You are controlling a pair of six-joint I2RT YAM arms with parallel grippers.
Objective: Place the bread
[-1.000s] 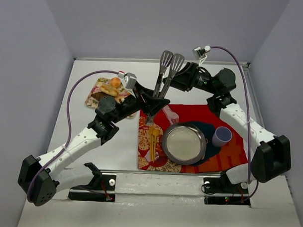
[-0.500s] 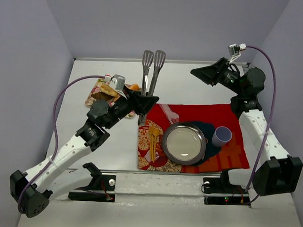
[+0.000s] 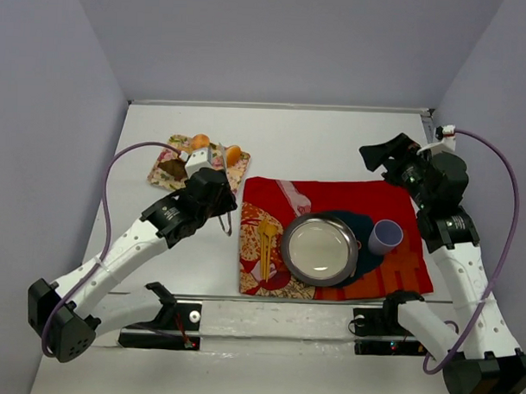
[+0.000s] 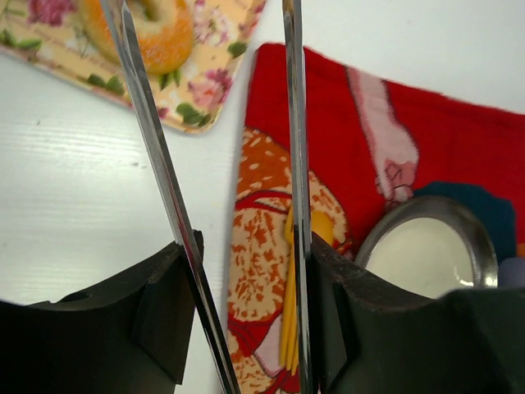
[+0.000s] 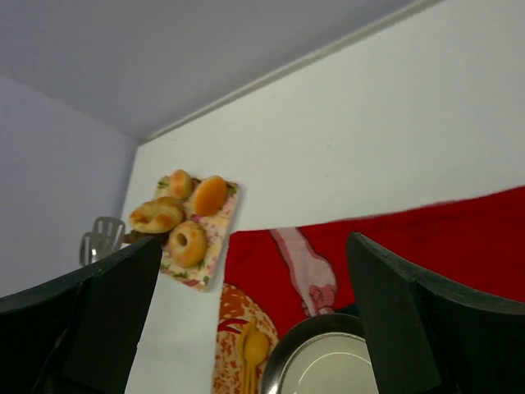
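Observation:
The bread, a golden-brown bagel [image 5: 189, 244], lies on a flowered tray [image 5: 215, 246] at the back left. It also shows in the left wrist view [image 4: 152, 37]; in the top view my left arm hides it. My left gripper [image 3: 213, 191] [image 4: 254, 246] is shut on metal tongs [image 4: 160, 164] [image 3: 228, 220]. The two tong arms reach toward the bagel, one across it and one to its right. My right gripper [image 3: 381, 155] [image 5: 254, 242] is open and empty, raised at the back right. The metal plate [image 3: 356, 252] [image 4: 385, 226] sits empty on the red cloth [image 3: 332, 195].
The tray [image 3: 164, 169] also holds two orange buns [image 3: 200, 141] [image 3: 233, 153] and an elongated roll [image 5: 154, 216]. A lilac cup [image 3: 384, 236] stands right of the plate. Yellow cutlery [image 3: 267, 245] lies on the cloth left of the plate.
My right gripper has let go of the tongs and drawn back to the right. My left arm has swung the tongs down from upright to the tray.

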